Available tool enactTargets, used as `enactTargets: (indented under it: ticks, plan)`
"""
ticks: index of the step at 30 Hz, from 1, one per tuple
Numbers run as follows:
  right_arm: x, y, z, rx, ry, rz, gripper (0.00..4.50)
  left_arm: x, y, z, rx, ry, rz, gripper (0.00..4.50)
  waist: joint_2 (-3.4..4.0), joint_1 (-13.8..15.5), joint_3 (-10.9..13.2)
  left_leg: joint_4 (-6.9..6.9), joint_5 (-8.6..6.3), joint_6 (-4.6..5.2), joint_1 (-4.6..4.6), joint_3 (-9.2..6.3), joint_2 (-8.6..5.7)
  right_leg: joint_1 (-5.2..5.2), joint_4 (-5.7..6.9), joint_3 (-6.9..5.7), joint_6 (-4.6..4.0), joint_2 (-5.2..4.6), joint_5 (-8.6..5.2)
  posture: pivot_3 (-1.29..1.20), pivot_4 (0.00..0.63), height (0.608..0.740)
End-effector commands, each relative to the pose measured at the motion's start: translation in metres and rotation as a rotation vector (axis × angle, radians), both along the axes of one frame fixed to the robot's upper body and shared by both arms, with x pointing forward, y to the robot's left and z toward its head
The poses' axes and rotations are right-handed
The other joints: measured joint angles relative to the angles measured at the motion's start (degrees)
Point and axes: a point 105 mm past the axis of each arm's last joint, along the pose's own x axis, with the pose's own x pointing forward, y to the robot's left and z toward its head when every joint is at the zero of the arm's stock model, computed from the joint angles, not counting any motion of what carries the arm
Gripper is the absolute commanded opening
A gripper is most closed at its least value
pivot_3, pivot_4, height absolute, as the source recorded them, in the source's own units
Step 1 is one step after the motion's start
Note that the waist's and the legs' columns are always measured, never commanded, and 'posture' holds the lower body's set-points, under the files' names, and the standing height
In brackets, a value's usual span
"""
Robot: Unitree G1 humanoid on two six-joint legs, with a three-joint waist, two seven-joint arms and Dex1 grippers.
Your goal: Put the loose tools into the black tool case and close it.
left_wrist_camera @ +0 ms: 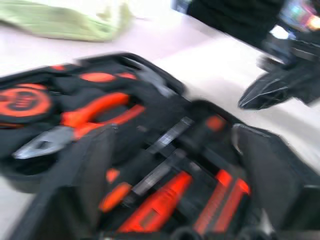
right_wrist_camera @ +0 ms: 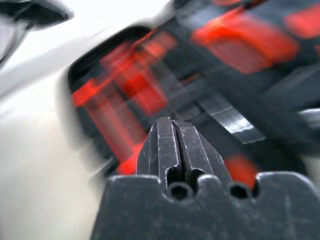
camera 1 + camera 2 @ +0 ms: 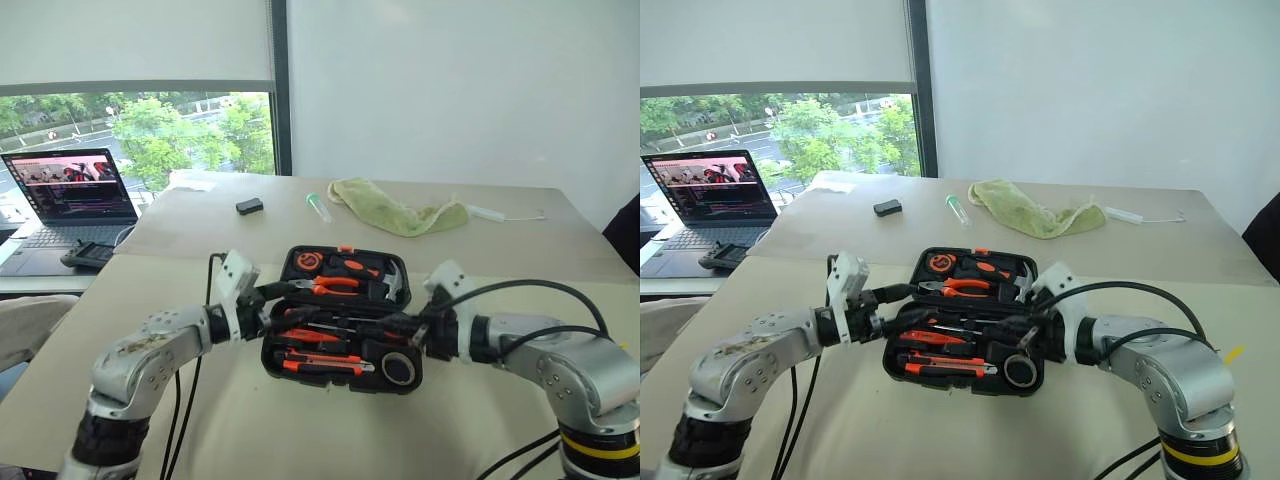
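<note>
The black tool case (image 3: 342, 318) lies open on the near part of the bench (image 3: 300, 425), between the two arms. Its far half holds the orange-handled pliers (image 3: 335, 284), a round orange tape measure (image 3: 307, 262) and a small hammer (image 3: 388, 280). The near half carries the screwdrivers (image 3: 330, 330), the utility knife (image 3: 322, 362) and the black tape roll (image 3: 398, 369); the tools appear to sit in the tray, though whether each is fully pressed into its slot is hard to tell. The slim tester pen cannot be picked out with certainty.

The left gripper (image 3: 283, 292) reaches in from the case's left edge with its fingers apart and nothing between them, their tips over the seam between the two halves. The right gripper (image 2: 175, 145) comes in from the right edge with its fingers pressed together and empty, hovering over the tools.

Judging from this, loading looks largely done and closing is the step ahead. The risk is a tool riding proud of its slot: a raised screwdriver handle or the tape roll could stop the lid and keep the latch from catching. Both grippers hang low over the tray, so a sweep could knock a tool loose or drag the light case across the bench. Pushing the lid from one side only could also twist the case instead of folding it.

Farther off lie a green cloth (image 3: 395, 210), a small black box (image 3: 249, 206) and a laptop (image 3: 68, 200).
</note>
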Motion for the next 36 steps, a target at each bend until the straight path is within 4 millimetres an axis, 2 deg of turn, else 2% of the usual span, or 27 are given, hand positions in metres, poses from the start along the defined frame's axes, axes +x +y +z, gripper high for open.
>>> enactTargets:
  ticks: [1, 3, 4, 5, 6, 9, 12, 13, 14, 16, 18, 19, 22, 26, 32, 35, 36]
  plan:
    - [0.020, -0.017, 0.020, 0.025, -0.117, -0.149, 0.00, 0.025, 0.013, 0.006, -0.045, 0.023, 0.162, 2.38, 0.00, -0.06, 0.00, 0.00, 0.01, -0.02, 0.02, 0.00, -0.01, 0.01, 0.00, 0.00, 0.00, 0.01, 0.00, 0.00, 0.150, 0.740]
    - [0.029, -0.018, 0.022, 0.022, -0.134, -0.171, 0.00, 0.039, 0.014, 0.006, -0.057, 0.039, 0.228, 1.64, 0.00, -0.09, 0.00, 0.00, 0.05, -0.06, 0.06, 0.01, -0.06, 0.00, 0.10, 0.00, -0.01, 0.03, 0.00, 0.00, 0.150, 0.740]
    - [0.034, -0.020, 0.022, 0.018, -0.136, -0.184, 0.59, 0.046, 0.014, 0.005, -0.054, 0.046, 0.258, 1.44, 0.00, -0.13, 0.00, 0.00, 0.06, -0.06, 0.04, 0.01, -0.09, -0.02, 0.15, 0.00, -0.01, 0.03, 0.00, 0.00, 0.150, 0.740]
    - [0.038, -0.020, 0.020, 0.008, -0.134, -0.191, 0.79, 0.051, 0.014, 0.004, -0.044, 0.058, 0.280, 0.93, -0.01, -0.13, 0.00, -0.01, 0.07, -0.06, 0.06, 0.02, -0.11, -0.01, 0.37, 0.00, -0.01, 0.03, 0.00, 0.00, 0.150, 0.740]
    - [0.042, -0.021, 0.018, -0.007, -0.131, -0.197, 1.12, 0.056, 0.013, 0.005, -0.045, 0.056, 0.290, 0.60, 0.00, -0.17, 0.00, -0.01, 0.10, -0.05, 0.04, 0.03, -0.15, -0.02, 0.38, -0.01, -0.01, 0.03, 0.00, 0.00, 0.150, 0.740]
    - [0.052, -0.024, 0.012, -0.042, -0.106, -0.222, 2.13, 0.065, 0.013, 0.009, -0.012, 0.041, 0.301, 0.58, 0.00, -0.26, 0.00, -0.03, 0.12, -0.04, 0.04, 0.02, -0.17, -0.02, 0.41, -0.03, -0.01, 0.04, 0.00, 0.00, 0.150, 0.740]
    - [0.065, -0.031, 0.000, -0.089, -0.036, -0.261, 3.16, 0.077, 0.018, 0.011, 0.038, 0.057, 0.322, 1.61, -0.01, -0.41, 0.01, -0.05, 0.12, -0.04, 0.02, 0.04, -0.17, -0.03, 0.40, -0.03, 0.00, 0.03, 0.00, 0.00, 0.150, 0.740]
    - [0.069, -0.033, -0.003, -0.102, -0.021, -0.271, 3.61, 0.080, 0.019, 0.009, 0.082, 0.061, 0.320, 2.14, -0.01, -0.49, 0.01, -0.05, 0.12, -0.03, 0.01, 0.04, -0.17, -0.03, 0.40, -0.03, -0.01, 0.03, 0.00, 0.00, 0.150, 0.740]
    - [0.071, -0.034, -0.007, -0.117, -0.001, -0.274, 3.83, 0.082, 0.020, 0.006, 0.125, 0.076, 0.326, 2.34, -0.01, -0.56, 0.01, -0.06, 0.13, -0.03, 0.01, 0.04, -0.17, -0.03, 0.39, -0.04, 0.00, 0.04, 0.00, 0.00, 0.150, 0.740]
    - [0.077, -0.037, -0.012, -0.129, 0.029, -0.292, 4.49, 0.087, 0.025, 0.001, 0.181, 0.107, 0.337, 3.05, -0.01, -0.67, 0.01, -0.08, 0.13, -0.03, 0.01, 0.04, -0.18, -0.03, 0.38, -0.05, 0.00, 0.04, 0.00, 0.00, 0.150, 0.740]
    - [0.082, -0.039, -0.015, -0.119, 0.061, -0.311, 4.50, 0.091, 0.030, -0.009, 0.276, 0.167, 0.342, 3.79, -0.01, -0.73, 0.01, -0.09, 0.13, -0.03, 0.01, 0.04, -0.18, -0.03, 0.36, -0.05, 0.00, 0.04, 0.00, 0.00, 0.150, 0.740]
    - [0.085, -0.039, -0.016, -0.111, 0.083, -0.313, 4.50, 0.092, 0.031, -0.015, 0.323, 0.199, 0.331, 3.79, -0.02, -0.77, 0.01, -0.10, 0.13, -0.03, 0.01, 0.04, -0.19, -0.03, 0.37, -0.05, 0.00, 0.03, 0.00, 0.00, 0.150, 0.740]
    - [0.093, -0.041, -0.019, -0.114, 0.128, -0.335, 4.50, 0.100, 0.047, -0.026, 0.407, 0.358, 0.442, 3.79, -0.03, -0.93, 0.02, -0.09, 0.14, -0.01, -0.02, 0.03, -0.20, -0.04, 0.37, -0.08, 0.01, 0.05, -0.01, 0.00, 0.150, 0.740]
    - [0.099, -0.044, -0.029, -0.168, 0.190, -0.335, 4.50, 0.108, 0.031, -0.020, 0.403, 0.393, 0.343, 3.79, -0.04, -1.32, 0.03, -0.12, 0.15, -0.02, -0.04, 0.04, -0.20, -0.08, 0.37, -0.08, 0.02, 0.05, -0.01, 0.00, 0.150, 0.740]
    - [0.095, -0.041, -0.031, -0.179, 0.253, -0.312, 4.50, 0.111, 0.026, -0.022, 0.431, 0.432, 0.301, 3.79, -0.05, -1.66, 0.03, -0.14, 0.16, -0.03, -0.09, 0.07, -0.19, -0.15, 0.36, -0.06, 0.06, 0.04, -0.03, 0.00, 0.150, 0.740]
    - [0.093, -0.039, -0.042, -0.186, 0.282, -0.303, 3.80, 0.108, 0.021, -0.030, 0.425, 0.469, 0.274, 3.82, -0.05, -1.64, 0.03, -0.16, 0.16, -0.03, -0.14, 0.07, -0.19, -0.21, 0.37, -0.04, 0.06, 0.04, -0.04, 0.00, 0.150, 0.740]
    - [0.093, -0.037, -0.044, -0.179, 0.290, -0.298, 3.43, 0.108, 0.019, -0.032, 0.416, 0.480, 0.268, 3.82, -0.05, -1.61, 0.03, -0.16, 0.15, -0.03, -0.13, 0.07, -0.19, -0.21, 0.37, -0.03, 0.06, 0.03, -0.04, 0.00, 0.150, 0.740]
